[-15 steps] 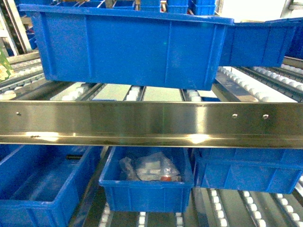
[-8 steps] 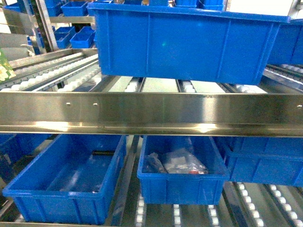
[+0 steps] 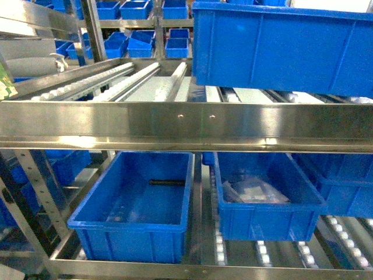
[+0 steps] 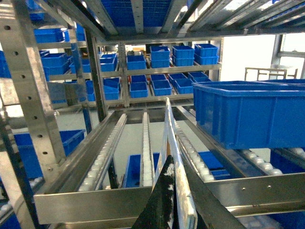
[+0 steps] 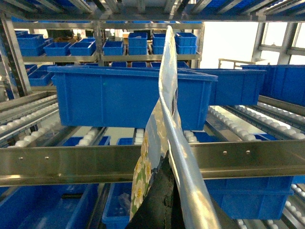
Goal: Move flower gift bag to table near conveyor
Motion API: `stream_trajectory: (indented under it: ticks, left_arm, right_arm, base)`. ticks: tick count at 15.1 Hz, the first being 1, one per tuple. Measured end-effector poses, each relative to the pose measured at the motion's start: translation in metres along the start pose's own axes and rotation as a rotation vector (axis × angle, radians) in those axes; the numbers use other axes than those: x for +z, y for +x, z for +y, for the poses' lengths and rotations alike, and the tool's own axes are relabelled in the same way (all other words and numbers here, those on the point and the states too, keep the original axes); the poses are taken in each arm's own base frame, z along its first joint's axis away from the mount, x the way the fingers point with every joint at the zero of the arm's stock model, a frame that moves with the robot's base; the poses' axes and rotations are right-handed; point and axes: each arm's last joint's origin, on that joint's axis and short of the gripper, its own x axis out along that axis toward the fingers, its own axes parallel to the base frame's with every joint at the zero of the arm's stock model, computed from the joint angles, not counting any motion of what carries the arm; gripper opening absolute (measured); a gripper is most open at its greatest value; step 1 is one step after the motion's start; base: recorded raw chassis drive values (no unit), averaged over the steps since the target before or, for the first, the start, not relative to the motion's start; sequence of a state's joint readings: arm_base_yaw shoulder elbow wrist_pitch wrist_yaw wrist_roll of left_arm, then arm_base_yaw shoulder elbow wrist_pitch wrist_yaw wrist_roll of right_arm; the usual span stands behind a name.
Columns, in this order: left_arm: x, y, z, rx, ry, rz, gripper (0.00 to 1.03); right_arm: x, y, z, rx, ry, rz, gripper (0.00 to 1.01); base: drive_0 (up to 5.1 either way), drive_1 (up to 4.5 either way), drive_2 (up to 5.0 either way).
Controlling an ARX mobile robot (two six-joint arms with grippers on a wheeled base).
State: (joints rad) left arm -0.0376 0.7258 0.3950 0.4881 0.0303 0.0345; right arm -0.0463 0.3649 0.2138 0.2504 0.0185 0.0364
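The flower gift bag (image 5: 144, 168) shows its daisy print and pale glossy side in the right wrist view. It rises edge-on in front of the camera, and my right gripper (image 5: 169, 164) is shut on its edge. My left gripper (image 4: 174, 166) is shut on another thin white edge of the bag (image 4: 172, 131). A sliver of the bag (image 3: 4, 87) shows at the head view's left border. The conveyor (image 3: 118, 82) is right in front: steel racking with sloping white rollers behind a steel front rail (image 3: 175, 125). The table is out of view.
A large blue bin (image 3: 280, 46) sits on the upper rollers at right. Below the rail stand an empty blue bin (image 3: 137, 204) and a blue bin holding plastic-wrapped items (image 3: 262, 201). Steel uprights (image 4: 33, 95) stand at left. More racks of blue bins (image 4: 162, 71) fill the background.
In the head view the racking and bins have slid to the right, so the bare roller lanes and left uprights have come into sight. The bag sliver stays at the left border.
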Motion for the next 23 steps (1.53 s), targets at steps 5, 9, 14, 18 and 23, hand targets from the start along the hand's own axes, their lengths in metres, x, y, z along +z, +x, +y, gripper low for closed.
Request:
stream_trajectory:
  ticks: [5, 9, 14, 18, 23]
  left_arm:
    - [-0.0002, 0.0001, 0.0, 0.0, 0.0, 0.002, 0.02]
    - [0.0005, -0.0001, 0.0, 0.0, 0.0, -0.005, 0.02]
    - [0.0002, -0.0001, 0.0, 0.0, 0.0, -0.003, 0.02]
    - [0.0, 0.0, 0.0, 0.0, 0.0, -0.001, 0.02]
    - [-0.0001, 0.0001, 0.0, 0.0, 0.0, 0.0, 0.02]
  right_arm:
    - [0.0002, 0.0, 0.0, 0.0, 0.0, -0.002, 0.02]
    - [0.0005, 0.0, 0.0, 0.0, 0.0, -0.005, 0.02]
    - [0.0008, -0.0002, 0.0, 0.0, 0.0, -0.007, 0.02]
    - [0.0004, 0.0, 0.0, 0.0, 0.0, -0.003, 0.02]
    - [0.0003, 0.0, 0.0, 0.0, 0.0, -0.003, 0.02]
  base:
    - [-4.6, 1.42, 3.8]
    - [-4.6, 1.42, 3.8]
    - [-4.9, 2.25, 2.7]
    - [-5.0, 2.46, 2.5]
    - [-5.0, 2.46, 2.5]
